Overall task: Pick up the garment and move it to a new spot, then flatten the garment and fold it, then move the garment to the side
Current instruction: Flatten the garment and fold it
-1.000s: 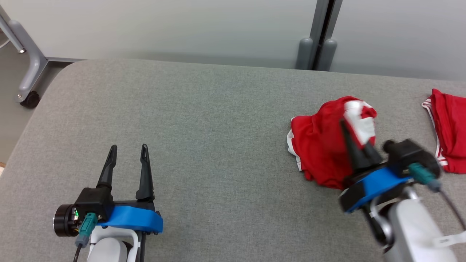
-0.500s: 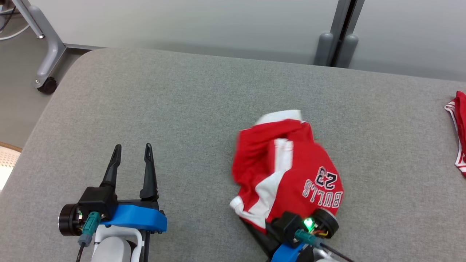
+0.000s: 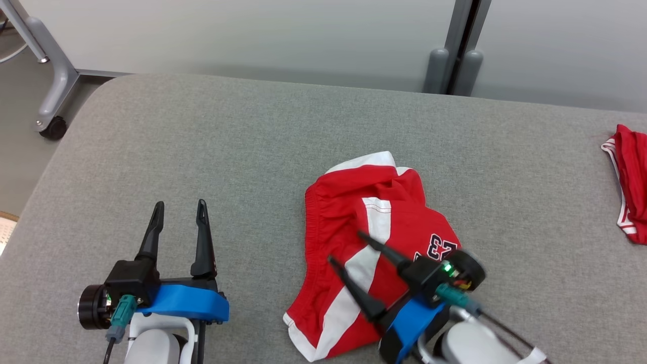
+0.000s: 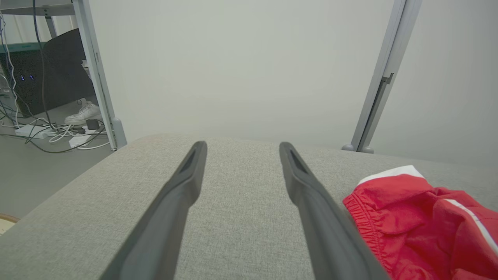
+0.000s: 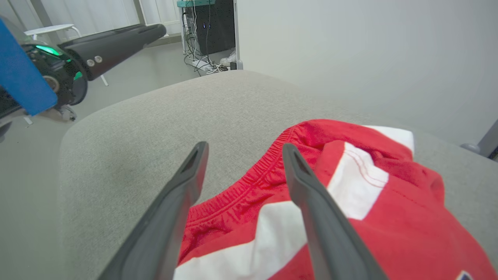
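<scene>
The garment (image 3: 354, 222) is a pair of red shorts with white stripes and a "23" print, lying crumpled on the grey padded table (image 3: 252, 131) near the middle. My right gripper (image 3: 344, 247) hovers over its lower part, open, fingers pointing up-left with nothing between them. In the right wrist view the shorts (image 5: 350, 202) spread under the parted fingers (image 5: 183, 202). My left gripper (image 3: 180, 207) rests open at the lower left, apart from the cloth. The left wrist view shows the shorts' waistband (image 4: 408, 217) to the right of its fingers (image 4: 307, 202).
A second red garment (image 3: 629, 182) lies at the table's right edge. A grey wheeled frame leg (image 3: 50, 96) stands on the floor past the table's far left corner. A dark post (image 3: 457, 50) rises behind the far edge against the pale wall.
The right gripper carried the shorts from the right side to the middle of the table, then opened and let them go; they now lie spread lower. The camera shifted slightly.
</scene>
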You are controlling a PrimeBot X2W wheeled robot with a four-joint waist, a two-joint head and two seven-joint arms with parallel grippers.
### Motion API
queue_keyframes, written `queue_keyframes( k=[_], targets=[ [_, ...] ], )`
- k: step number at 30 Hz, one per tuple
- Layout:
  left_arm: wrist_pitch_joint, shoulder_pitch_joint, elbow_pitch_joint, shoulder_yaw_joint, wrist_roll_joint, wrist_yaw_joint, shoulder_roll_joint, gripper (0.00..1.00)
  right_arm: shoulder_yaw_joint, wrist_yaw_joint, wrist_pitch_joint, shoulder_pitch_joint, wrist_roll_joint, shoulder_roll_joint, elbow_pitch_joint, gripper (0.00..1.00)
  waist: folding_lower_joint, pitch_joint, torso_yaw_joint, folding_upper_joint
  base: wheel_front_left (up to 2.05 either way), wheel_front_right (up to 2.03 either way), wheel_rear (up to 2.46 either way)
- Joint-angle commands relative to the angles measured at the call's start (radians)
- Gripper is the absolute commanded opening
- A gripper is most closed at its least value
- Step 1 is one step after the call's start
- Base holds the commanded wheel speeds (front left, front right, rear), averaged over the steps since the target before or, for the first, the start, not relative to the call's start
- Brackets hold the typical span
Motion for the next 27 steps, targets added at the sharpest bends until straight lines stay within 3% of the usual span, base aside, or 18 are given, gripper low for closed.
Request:
queue_keyframes(
  k=[1,6,13,25,26,27],
  targets=[
    [-0.004,-0.002,-0.004,0.008,0.003,-0.005,0.000,1.00,-0.036,0.001,0.017,-0.027,-0.010,-0.014,-0.034,1.00,-0.0001,0.001,-0.002,-0.0001,0.00,0.00,0.00],
    [-0.004,-0.003,-0.013,0.006,0.010,-0.003,-0.002,1.00,-0.129,0.000,0.091,-0.074,-0.041,-0.035,-0.095,1.00,-0.0001,0.012,0.000,-0.0001,0.00,0.00,0.00],
    [-0.004,-0.016,-0.016,0.000,0.005,-0.005,-0.006,1.00,-0.176,0.001,0.185,-0.111,-0.070,-0.040,-0.083,1.00,-0.0001,0.033,0.019,-0.0001,0.00,0.00,0.00],
    [-0.004,-0.054,-0.011,-0.031,-0.014,0.002,-0.010,1.00,-0.154,0.000,0.258,-0.162,-0.103,-0.025,0.149,1.00,-0.0001,0.083,0.068,-0.0001,0.00,0.00,0.00],
    [-0.004,-0.056,-0.010,-0.033,-0.015,0.003,-0.010,1.00,-0.158,0.000,0.251,-0.170,-0.102,-0.020,0.167,0.79,-0.0001,0.084,0.071,-0.0001,0.00,0.00,0.00],
    [-0.004,-0.059,-0.009,-0.035,-0.015,0.005,-0.010,1.00,-0.161,0.000,0.243,-0.179,-0.103,-0.016,0.183,0.22,-0.0001,0.085,0.074,-0.0001,0.00,0.00,0.00]
  ],
)
